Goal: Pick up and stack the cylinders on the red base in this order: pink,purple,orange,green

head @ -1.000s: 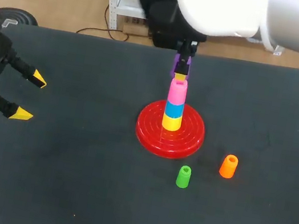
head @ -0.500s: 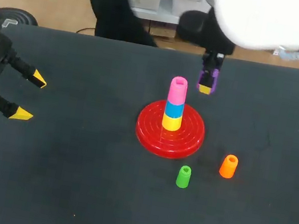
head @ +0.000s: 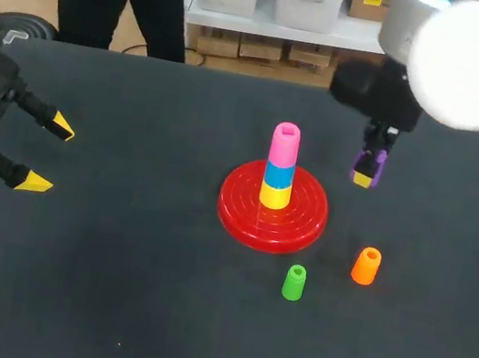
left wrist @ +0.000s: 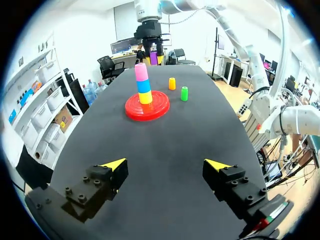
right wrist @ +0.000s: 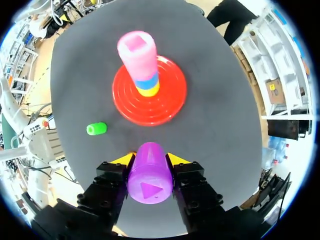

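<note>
Right gripper (right wrist: 150,160) pinches the small purple plastic cylinder (head: 376,163) by its sides, upper right of the pink-topped stack (head: 284,145) on the round red base (head: 305,229). It looks light, rigid and probably slick. Left gripper (head: 44,154) is spread wide at far left.

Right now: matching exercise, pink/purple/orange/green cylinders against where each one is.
1. pink cylinder
2. purple cylinder
3. orange cylinder
4. green cylinder

A. on the table, just off the near rim of the red base
B. gripped in the right tool
C. top of the stack on the base
D. on the table, farther toward my right

Pairs: 1-C, 2-B, 3-D, 4-A
</note>
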You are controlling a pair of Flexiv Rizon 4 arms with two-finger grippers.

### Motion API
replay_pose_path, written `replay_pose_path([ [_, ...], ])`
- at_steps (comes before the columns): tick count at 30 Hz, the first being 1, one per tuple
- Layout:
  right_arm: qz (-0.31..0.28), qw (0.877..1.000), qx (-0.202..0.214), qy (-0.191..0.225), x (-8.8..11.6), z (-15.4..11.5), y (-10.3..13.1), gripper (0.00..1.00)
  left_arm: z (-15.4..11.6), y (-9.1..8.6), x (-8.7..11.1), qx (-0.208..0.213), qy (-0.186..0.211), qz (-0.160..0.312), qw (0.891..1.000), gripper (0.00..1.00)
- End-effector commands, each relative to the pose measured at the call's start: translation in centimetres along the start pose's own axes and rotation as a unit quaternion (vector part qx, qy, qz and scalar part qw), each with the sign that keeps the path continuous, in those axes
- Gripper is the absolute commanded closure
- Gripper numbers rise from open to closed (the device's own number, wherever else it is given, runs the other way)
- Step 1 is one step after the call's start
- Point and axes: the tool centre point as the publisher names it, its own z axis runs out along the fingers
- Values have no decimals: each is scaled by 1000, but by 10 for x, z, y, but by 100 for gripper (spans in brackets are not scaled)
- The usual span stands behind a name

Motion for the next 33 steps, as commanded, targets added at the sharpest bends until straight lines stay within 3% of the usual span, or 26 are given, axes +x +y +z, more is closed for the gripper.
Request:
replay_pose_path([
  [1,5,1000,-2,-12,10,10,-5,100,0,0,1,-1,-1,1,1000,0],
  [13,13,999,-24,-20,22,37,-6,100,0,0,1,-1,-1,1,1000,0],
  [16,14,1000,-26,10,22,44,-4,100,0,0,1,-1,-1,1,1000,0],
  [21,15,999,-30,17,23,53,1,100,0,0,1,-1,-1,1,1000,0],
  [33,21,1000,-3,17,25,67,7,100,0,0,1,-1,-1,1,1000,0],
])
